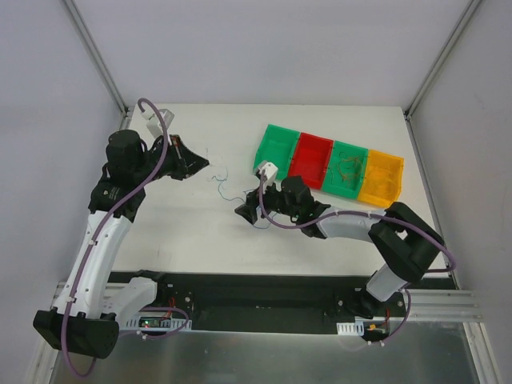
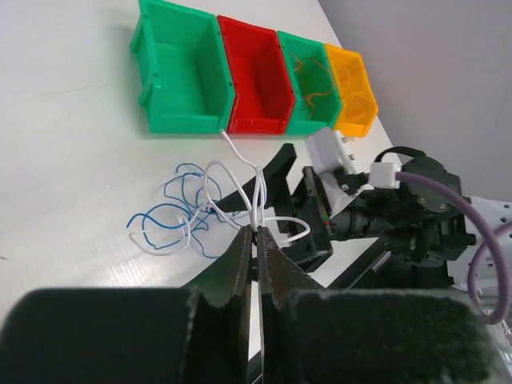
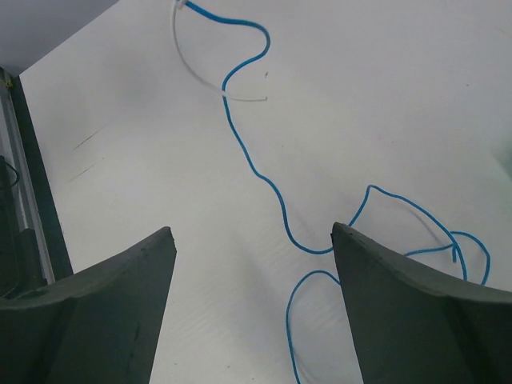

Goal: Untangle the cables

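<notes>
White cable [image 2: 257, 200] clamped in L pincer [image 2: 256, 234], R pincer [image 3: 252, 232] wide open

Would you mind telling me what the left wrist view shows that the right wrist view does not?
Only the left wrist view shows the four bins, the right arm, and the left gripper shut on the white wire. Only the right wrist view shows that the right gripper is wide open. Both show the blue wire lying loose on the table, plus some white wire.
</notes>
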Available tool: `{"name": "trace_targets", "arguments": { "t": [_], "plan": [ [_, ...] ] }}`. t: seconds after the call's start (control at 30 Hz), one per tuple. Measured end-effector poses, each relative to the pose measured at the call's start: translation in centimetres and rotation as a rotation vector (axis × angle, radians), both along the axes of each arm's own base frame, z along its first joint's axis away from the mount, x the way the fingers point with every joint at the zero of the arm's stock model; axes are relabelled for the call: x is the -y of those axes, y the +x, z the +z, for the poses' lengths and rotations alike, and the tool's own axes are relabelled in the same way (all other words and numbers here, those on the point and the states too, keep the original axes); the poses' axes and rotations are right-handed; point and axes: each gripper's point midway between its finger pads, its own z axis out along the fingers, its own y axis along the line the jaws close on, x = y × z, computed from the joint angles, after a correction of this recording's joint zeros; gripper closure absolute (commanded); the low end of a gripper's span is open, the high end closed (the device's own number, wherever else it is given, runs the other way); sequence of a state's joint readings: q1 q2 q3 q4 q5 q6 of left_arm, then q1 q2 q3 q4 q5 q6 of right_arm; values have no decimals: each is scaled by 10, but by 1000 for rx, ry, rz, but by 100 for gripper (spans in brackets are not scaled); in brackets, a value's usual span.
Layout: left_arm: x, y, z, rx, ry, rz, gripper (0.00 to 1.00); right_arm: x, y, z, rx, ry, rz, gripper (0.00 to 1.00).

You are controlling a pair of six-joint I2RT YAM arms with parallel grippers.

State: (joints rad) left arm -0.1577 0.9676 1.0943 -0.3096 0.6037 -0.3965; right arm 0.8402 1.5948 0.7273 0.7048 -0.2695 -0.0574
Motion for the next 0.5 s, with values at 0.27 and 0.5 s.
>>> {"name": "trace_targets", "arguments": {
  "t": [0.27,0.5],
  "plan": [
    [4,-6,14,31,-22,-27,100,-21,3,-5,5,-24,60,53],
    [2,-6,30,67,-27,-16,100,-20,18,-16,-41,-69,-21,99]
  ]
}}
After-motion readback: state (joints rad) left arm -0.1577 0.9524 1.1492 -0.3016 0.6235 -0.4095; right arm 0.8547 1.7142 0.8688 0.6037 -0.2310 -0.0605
